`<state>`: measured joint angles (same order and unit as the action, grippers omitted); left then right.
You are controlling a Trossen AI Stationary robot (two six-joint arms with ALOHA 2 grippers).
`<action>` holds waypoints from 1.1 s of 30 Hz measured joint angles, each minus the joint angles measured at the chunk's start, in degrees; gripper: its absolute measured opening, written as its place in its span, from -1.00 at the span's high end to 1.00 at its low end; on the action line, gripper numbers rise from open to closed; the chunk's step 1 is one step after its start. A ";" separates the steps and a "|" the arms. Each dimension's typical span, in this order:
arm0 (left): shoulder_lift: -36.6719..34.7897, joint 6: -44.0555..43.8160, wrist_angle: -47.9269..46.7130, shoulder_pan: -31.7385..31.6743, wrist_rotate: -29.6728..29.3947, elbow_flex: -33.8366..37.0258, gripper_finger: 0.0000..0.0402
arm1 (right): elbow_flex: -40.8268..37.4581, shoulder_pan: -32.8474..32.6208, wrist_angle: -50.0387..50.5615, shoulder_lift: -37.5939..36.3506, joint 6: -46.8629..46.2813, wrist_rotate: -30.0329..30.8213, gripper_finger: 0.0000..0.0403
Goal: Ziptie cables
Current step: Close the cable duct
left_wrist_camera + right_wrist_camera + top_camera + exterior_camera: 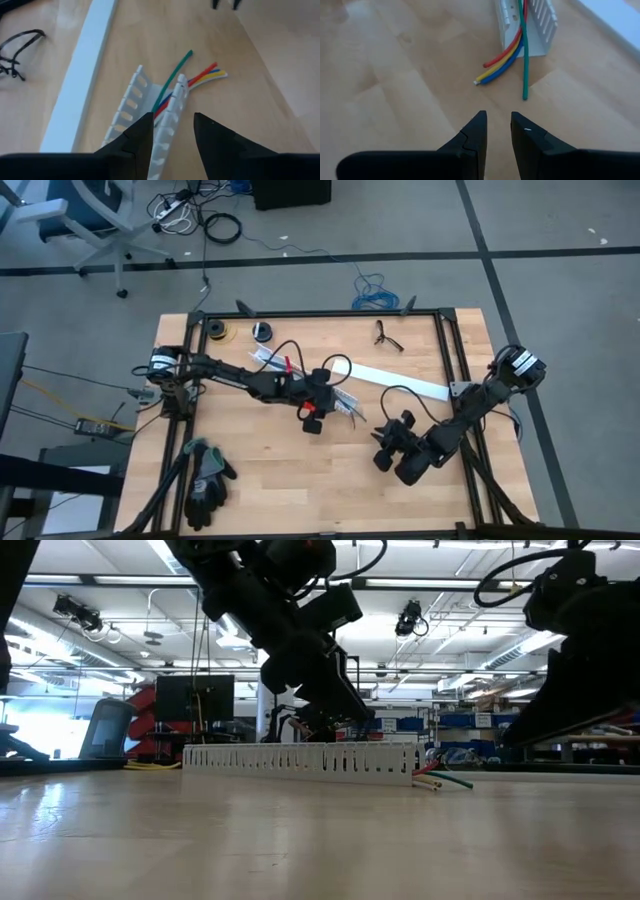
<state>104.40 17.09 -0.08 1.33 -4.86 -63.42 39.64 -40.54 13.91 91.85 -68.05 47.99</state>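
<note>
From my remote station, the gloves [206, 480] lie at the table's near left corner, well apart from the work. The left gripper [170, 132] sits over the middle of the wooden table [270, 480], its fingers [137, 137] standing apart astride one slotted wall of the white cable duct [131, 102]; I cannot tell whether they actually press on that wall. The cables [200, 75] lie inside the duct, and their green, red, yellow and blue ends spill out of its open end onto the bare wood. Beside the duct, a flat white cover strip [400, 380] stretches diagonally toward the table's right side, and a dark pair of glasses [388, 337] rests near the far edge. To the right, the right gripper [496, 131] hovers low over the table, aimed at the cable ends, its fingers [472, 137] parted by a narrow gap with nothing between them. In its wrist view the green cable reaches farthest out, while the other three curve off together. At table level, the duct stands upright with the cable tips showing at its right end.
</note>
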 joint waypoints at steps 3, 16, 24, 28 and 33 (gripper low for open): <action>0.00 0.77 0.46 -0.15 -0.53 0.00 0.16 | 0.00 1.44 0.02 0.00 1.15 0.00 0.63; 0.00 1.34 2.02 -0.16 0.49 0.00 -0.26 | 0.00 3.57 -1.99 0.00 1.23 -0.03 0.63; 0.79 3.53 5.71 -2.28 7.84 0.02 -0.26 | 0.00 3.57 -4.30 0.00 2.33 -0.16 0.63; 3.71 3.68 5.96 -3.99 11.34 -1.27 -0.26 | 0.00 3.61 -4.42 0.00 2.42 -0.17 0.63; 8.09 5.36 4.29 -4.86 13.28 -5.05 -0.26 | 0.00 3.61 -4.42 0.00 2.74 -0.17 0.63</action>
<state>112.49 22.45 4.21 -3.53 8.41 -68.47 39.64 -36.93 9.50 91.85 -65.31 47.81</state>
